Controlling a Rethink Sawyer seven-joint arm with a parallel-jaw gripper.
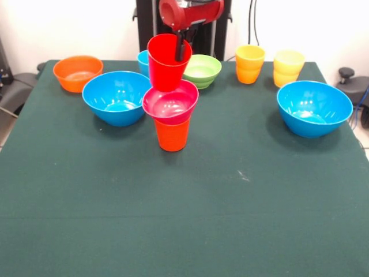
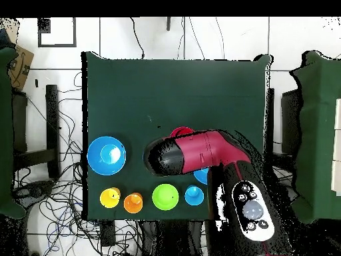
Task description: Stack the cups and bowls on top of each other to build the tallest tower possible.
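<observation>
Holding the red cup (image 1: 168, 62) by its rim, my gripper (image 1: 181, 51) has one finger down inside the cup and seems to pinch its wall, so I judge it closed on that cup rather than spread wide. The cup hangs slightly tilted just over the pink-red bowl (image 1: 170, 103), which sits upright on an orange cup (image 1: 172, 135) near the middle of the bench, somewhat toward the far edge in the front view; whether the red cup's base already touches the bowl I cannot tell. So the tower (image 1: 171, 118) stands two pieces high, with a third about to join it. Everything else waits untouched on the green cloth: the orange bowl (image 1: 78, 73) near the far left corner, one large blue bowl (image 1: 117, 97) just beside the tower, a light blue cup (image 1: 143, 60) mostly hidden behind the red one, the lime-green bowl (image 1: 202, 70), and a yellow-orange cup (image 1: 249, 64) and a pale yellow cup (image 1: 288, 67) along the far edge, with the second blue bowl (image 1: 314, 107) by the right edge. From above, my arm (image 2: 200, 152) covers the stack. I judge the job less than half done: the red cup must settle level, and seven pieces remain.
</observation>
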